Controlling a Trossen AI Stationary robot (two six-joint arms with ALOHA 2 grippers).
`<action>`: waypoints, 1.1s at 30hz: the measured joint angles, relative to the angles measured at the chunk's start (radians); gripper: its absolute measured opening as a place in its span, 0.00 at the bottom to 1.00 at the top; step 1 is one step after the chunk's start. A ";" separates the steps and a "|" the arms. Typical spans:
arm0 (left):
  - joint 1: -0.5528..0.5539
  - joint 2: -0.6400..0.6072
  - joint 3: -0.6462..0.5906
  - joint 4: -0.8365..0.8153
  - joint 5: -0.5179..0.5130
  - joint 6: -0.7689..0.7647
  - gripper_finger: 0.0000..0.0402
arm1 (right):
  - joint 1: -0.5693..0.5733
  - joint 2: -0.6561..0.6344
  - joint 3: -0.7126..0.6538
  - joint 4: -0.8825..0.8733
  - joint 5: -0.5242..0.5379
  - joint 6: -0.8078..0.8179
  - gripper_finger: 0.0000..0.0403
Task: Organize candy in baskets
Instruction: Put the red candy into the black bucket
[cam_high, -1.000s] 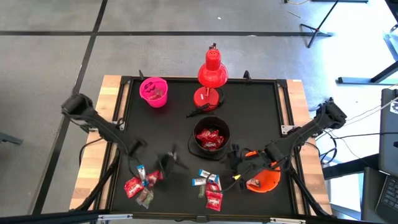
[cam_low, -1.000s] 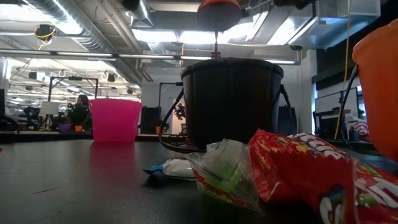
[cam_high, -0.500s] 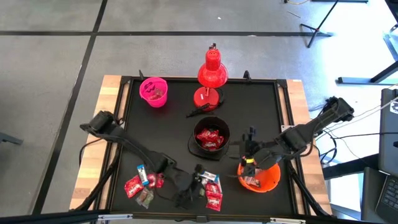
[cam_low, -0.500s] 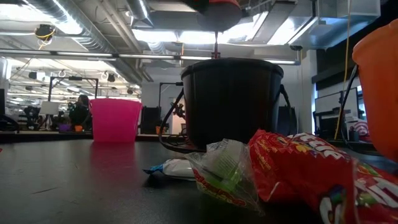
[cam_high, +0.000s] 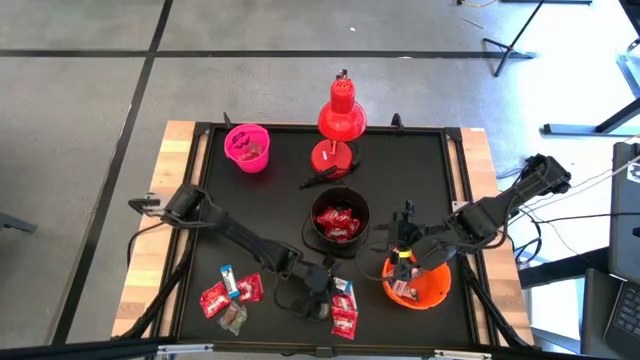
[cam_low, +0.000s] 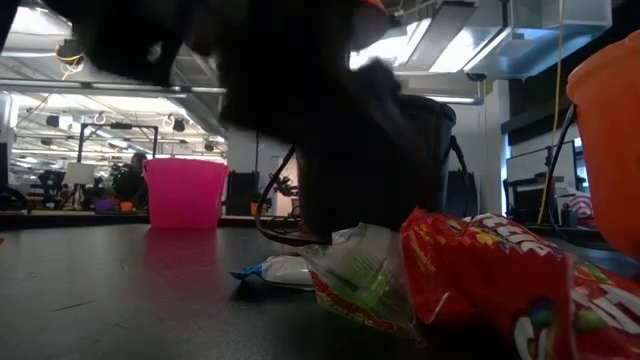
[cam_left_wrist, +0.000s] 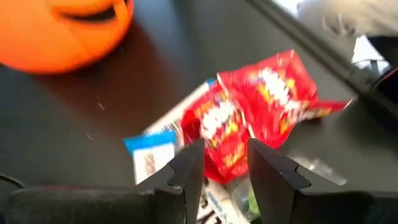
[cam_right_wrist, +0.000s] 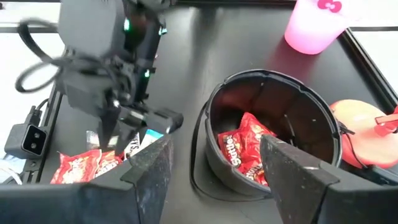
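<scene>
The left gripper (cam_high: 318, 297) has swung across the bench to the candy pile (cam_high: 342, 305), fingers part-spread and empty, ready to pick; right gripper (cam_high: 402, 262), fingers spread, hovers beside the orange basket (cam_high: 432, 289).

The setting is an open-plan laboratory or industrial workspace. The low view shows an exposed ceiling with a silver ventilation duct (cam_low: 120, 45), bare piping and strip lighting (cam_low: 420, 45). Far across the room, on the left, stand desks with equipment, and a seated person (cam_low: 127, 182). The high view shows a bare concrete floor (cam_high: 250, 60) marked with dark lines. A wood-edged table (cam_high: 172, 180) carries a black mat. Stand legs (cam_high: 515, 40) and cabling (cam_high: 590, 185) lie to the right.
</scene>
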 joint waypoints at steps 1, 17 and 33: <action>0.000 0.012 0.000 0.001 0.000 -0.007 0.28 | 0.000 0.000 0.000 0.000 -0.001 0.000 0.59; 0.002 0.034 0.000 0.016 -0.119 -0.048 0.28 | 0.000 0.000 0.000 0.000 -0.001 -0.008 0.59; -0.003 0.009 0.000 0.019 -0.184 -0.059 0.28 | 0.000 0.001 0.000 -0.001 -0.002 -0.008 0.59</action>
